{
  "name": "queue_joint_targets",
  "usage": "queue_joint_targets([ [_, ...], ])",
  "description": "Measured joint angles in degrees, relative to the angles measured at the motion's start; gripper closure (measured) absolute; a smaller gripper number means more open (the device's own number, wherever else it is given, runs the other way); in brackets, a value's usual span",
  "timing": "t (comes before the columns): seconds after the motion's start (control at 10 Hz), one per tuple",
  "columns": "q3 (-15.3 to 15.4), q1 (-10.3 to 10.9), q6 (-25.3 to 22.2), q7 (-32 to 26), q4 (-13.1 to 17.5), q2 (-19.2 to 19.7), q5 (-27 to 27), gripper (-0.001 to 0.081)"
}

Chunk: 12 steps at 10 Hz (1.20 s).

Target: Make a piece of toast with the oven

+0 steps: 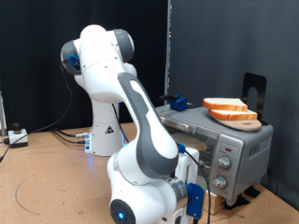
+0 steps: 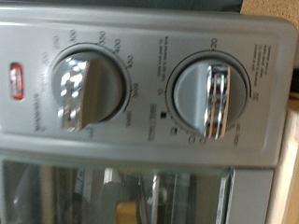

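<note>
The silver-grey oven (image 1: 245,147) stands at the exterior view's right. Two slices of toast bread (image 1: 227,105) lie on a round wooden board (image 1: 245,122) on top of it. My gripper (image 1: 199,199) is low in front of the oven's knob panel (image 1: 222,173), its fingers mostly hidden by the arm. The wrist view shows no fingers, only the panel close up: two round knobs (image 2: 86,89) (image 2: 210,98), a red lamp (image 2: 16,79) and the glass door (image 2: 93,191). Something pale tan (image 2: 131,211) shows dimly behind the glass.
A black stand (image 1: 254,89) rises behind the oven. A blue object (image 1: 177,103) sits on the oven's top near the arm. Cables and a small box (image 1: 17,137) lie on the wooden table (image 1: 56,177) at the exterior view's left.
</note>
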Motion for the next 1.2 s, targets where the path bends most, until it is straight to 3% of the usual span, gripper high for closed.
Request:
queue_joint_targets([
  [0.4,2.47,0.80,4.92,-1.74,-4.06,-0.07,2.27,-0.0002],
  [1.0,4.09,1.08,7.94,-1.80,-6.01,-0.58,3.34,-0.0002],
  [1.2,4.20,1.26,9.02,-1.79,-6.70,-0.70,3.34,0.0258],
])
